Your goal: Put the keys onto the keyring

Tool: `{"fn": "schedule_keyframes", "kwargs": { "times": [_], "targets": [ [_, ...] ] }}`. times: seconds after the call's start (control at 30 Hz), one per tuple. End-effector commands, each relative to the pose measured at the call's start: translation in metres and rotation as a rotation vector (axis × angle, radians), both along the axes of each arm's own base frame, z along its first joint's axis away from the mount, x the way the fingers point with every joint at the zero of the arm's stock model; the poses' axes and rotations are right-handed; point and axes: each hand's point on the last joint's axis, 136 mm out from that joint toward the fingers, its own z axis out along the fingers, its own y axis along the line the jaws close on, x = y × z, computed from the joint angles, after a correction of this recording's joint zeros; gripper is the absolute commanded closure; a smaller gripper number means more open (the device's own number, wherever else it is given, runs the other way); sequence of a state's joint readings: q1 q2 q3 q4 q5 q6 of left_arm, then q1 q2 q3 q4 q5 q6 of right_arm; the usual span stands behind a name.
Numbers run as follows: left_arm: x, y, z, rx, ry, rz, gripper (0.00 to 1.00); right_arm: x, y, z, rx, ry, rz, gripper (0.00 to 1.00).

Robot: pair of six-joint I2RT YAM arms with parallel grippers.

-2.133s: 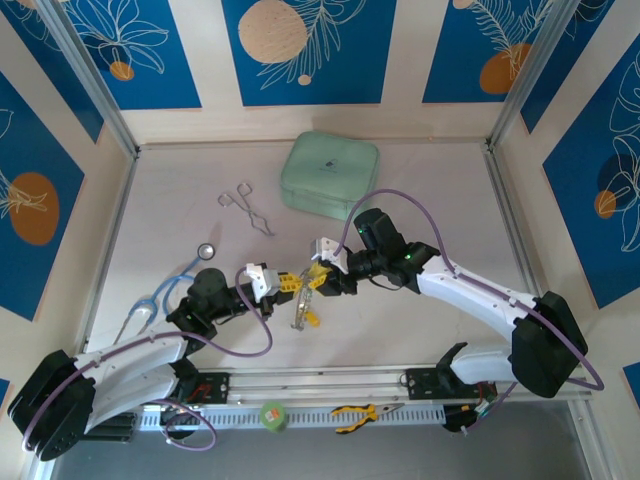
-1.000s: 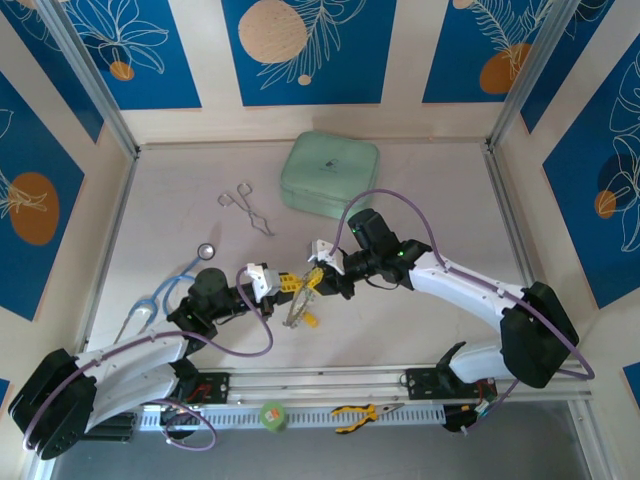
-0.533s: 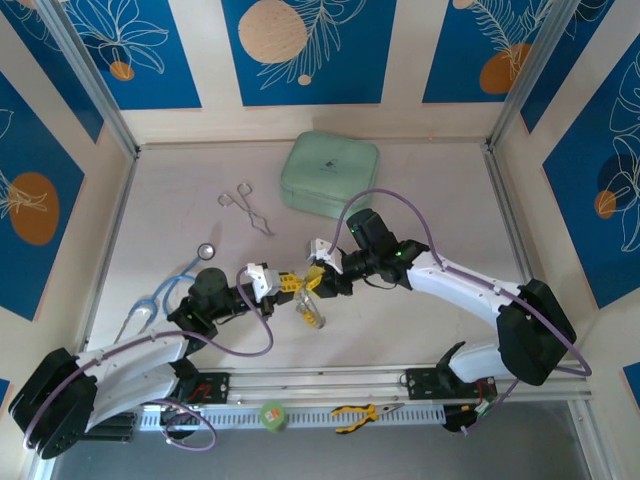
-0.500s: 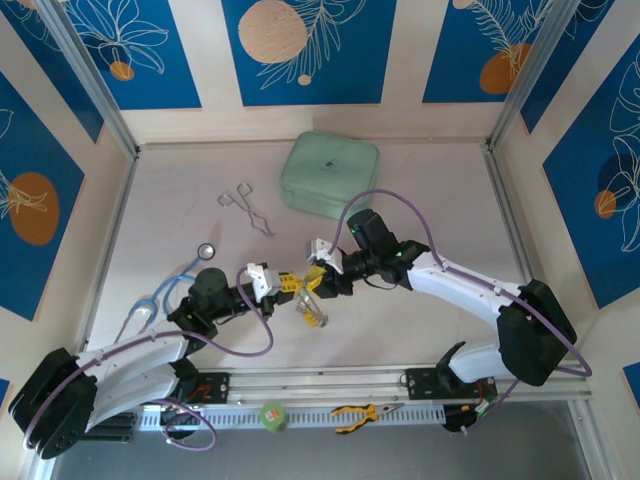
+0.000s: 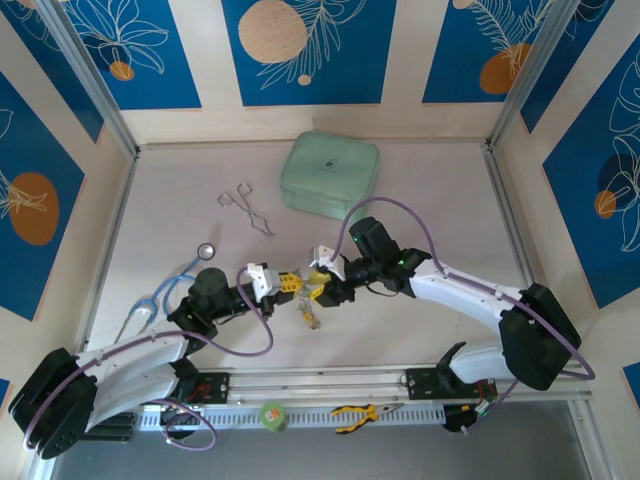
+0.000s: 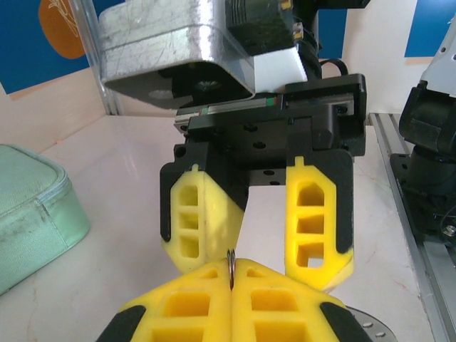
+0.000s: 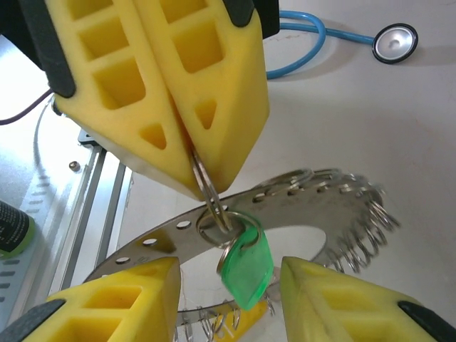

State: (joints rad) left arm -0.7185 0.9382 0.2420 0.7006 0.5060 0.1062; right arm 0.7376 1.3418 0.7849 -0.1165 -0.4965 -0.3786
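Observation:
My left gripper (image 5: 288,283) is shut on a small split ring (image 7: 207,189) threaded through the keyring (image 7: 306,206), a flat silver band with holes and many small loops. The keyring hangs below those fingers, above the table. A green-headed key (image 7: 247,266) hangs from the same small ring, with a yellow-headed key (image 7: 246,325) lower behind it. My right gripper (image 7: 229,303) faces the left one and stands open. Its fingers (image 7: 114,299) flank the green key without touching it. In the left wrist view my left gripper (image 6: 232,272) pinches the ring's thin edge (image 6: 231,258).
A mint-green case (image 5: 330,175) lies at the back centre, silver forceps (image 5: 248,207) to its left. A blue stethoscope (image 5: 165,290) lies by the left arm. Yellow-handled pliers (image 5: 360,412) and a small round object (image 5: 272,415) sit on the front rail.
My right gripper has opened and let go of the green key, which now hangs from the small ring. The keyring has swung to hang more edge-on. The left gripper stays shut.

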Motion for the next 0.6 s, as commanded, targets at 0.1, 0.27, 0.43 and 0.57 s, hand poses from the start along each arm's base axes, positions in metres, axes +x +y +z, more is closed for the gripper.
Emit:
{"fn": "schedule_keyframes", "kwargs": {
  "times": [0.1, 0.27, 0.43, 0.57],
  "targets": [
    [-0.004, -0.004, 0.03, -0.062, -0.082, -0.031, 1.0, 0.001, 0.009, -0.006, 0.009, 0.015, 0.001, 0.59],
    [-0.004, -0.003, 0.029, -0.058, -0.084, -0.028, 1.0, 0.002, 0.006, -0.007, -0.011, 0.01, -0.004, 0.79],
    [-0.004, -0.001, 0.026, -0.051, -0.083, -0.017, 1.0, 0.004, -0.003, 0.005, -0.032, -0.031, -0.021, 0.96],
    [-0.003, -0.001, 0.023, -0.032, -0.083, -0.015, 1.0, 0.004, -0.006, 0.023, -0.029, -0.068, -0.013, 0.97]
  ]
}}
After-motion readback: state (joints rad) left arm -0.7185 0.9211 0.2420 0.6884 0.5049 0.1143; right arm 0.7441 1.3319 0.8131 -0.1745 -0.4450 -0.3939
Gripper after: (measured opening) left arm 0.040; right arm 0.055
